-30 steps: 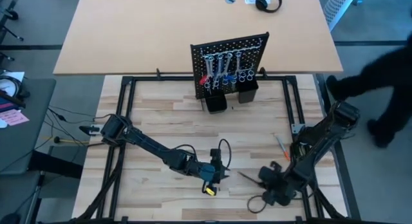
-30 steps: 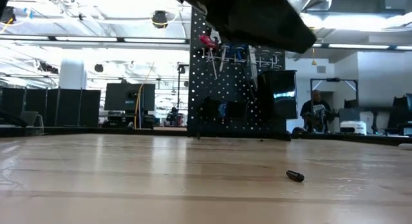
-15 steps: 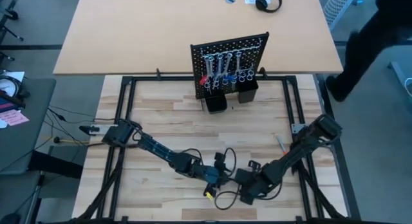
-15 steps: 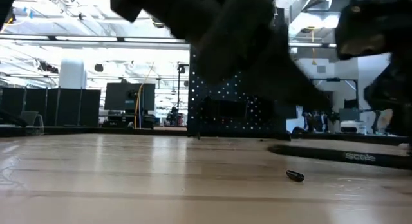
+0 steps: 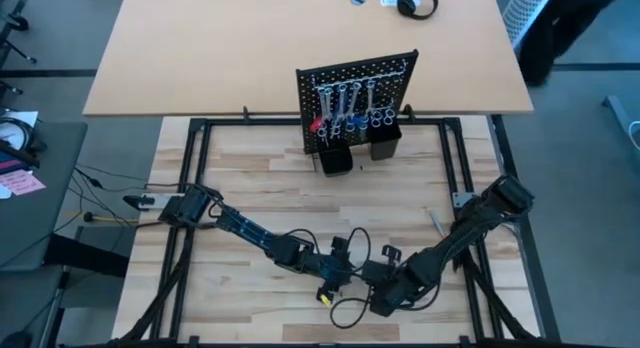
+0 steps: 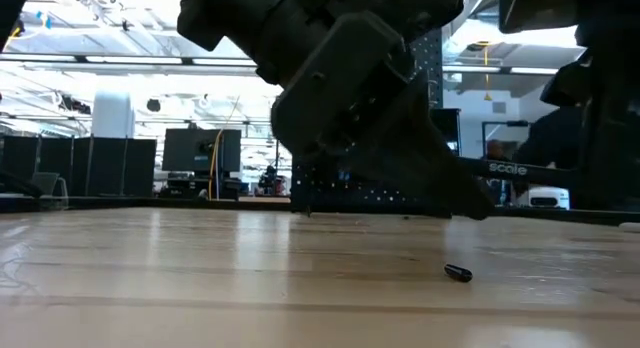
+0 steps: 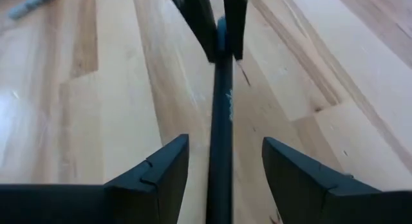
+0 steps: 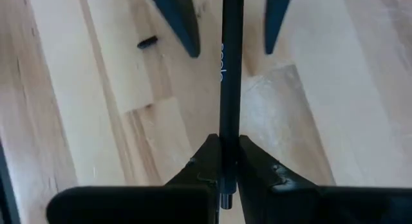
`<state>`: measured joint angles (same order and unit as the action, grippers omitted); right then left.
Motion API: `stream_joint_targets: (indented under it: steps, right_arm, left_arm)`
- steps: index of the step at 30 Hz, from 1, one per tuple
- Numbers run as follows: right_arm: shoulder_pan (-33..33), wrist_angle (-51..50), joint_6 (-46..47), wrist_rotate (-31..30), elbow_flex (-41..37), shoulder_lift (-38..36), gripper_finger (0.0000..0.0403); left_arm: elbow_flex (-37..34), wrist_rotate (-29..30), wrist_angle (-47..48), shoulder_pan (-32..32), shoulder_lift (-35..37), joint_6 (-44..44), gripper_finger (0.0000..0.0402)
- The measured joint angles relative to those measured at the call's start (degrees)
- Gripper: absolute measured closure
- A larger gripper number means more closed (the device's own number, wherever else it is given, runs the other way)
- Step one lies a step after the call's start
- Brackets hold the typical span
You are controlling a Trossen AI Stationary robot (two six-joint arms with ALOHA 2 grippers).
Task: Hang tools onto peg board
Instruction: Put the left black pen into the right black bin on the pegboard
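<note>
Long thin black tool (image 8: pixel 230 69) held level above the desk (image 5: pixel 250 208) near its front edge, at about 6 o'clock in the overhead view, well apart from the peg board (image 5: pixel 355 88) standing upright at 12 o'clock. Pinched at one end by the right gripper (image 8: pixel 222 161), jaws pressed tight against the shaft. Other end lying between the fingers (image 7: pixel 158 172) of the left gripper (image 7: pixel 222 166), jaws spread wide, clear of the shaft on both sides. Faint pale lettering visible along the shaft. Seen from above, left gripper (image 5: pixel 338 271) and right gripper (image 5: pixel 385 283) facing each other, tip to tip, left arm reaching in from 9 o'clock, right arm from 4 o'clock.

On the peg board: silver wrenches (image 5: pixel 345 96) hanging in a row, red-handled (image 5: pixel 318 121) and blue-handled (image 5: pixel 352 118) tools beside them, two black cups (image 5: pixel 337 156) at the base. Orange-tipped tool (image 5: pixel 437 226) lying loose on the desk at 4 o'clock, near the right arm. Small dark bit (image 6: pixel 458 273) lying alone on the wood, in front of the grippers in the low view. Black headphones (image 5: pixel 416 2) on the far tan tabletop at 1 o'clock. Person in dark clothing (image 5: pixel 560 23) at 2 o'clock, beyond the desk.
</note>
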<state>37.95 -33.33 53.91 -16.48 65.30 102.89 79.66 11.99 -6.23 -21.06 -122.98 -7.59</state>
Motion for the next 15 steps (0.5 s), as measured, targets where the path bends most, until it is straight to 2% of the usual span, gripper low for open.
stream_joint_targets:
  steps: [5,15]
  right_arm:
    - [0.27,-0.87,0.05,-1.02,0.00,-0.04,0.0367]
    - [0.26,-1.01,0.17,-1.01,0.00,-0.11,0.0360]
  left_arm:
    - [0.00,-0.03,0.21,0.47,-0.02,2.80,0.0235]
    - [0.00,-1.25,0.31,0.87,-0.02,5.35,0.0327]
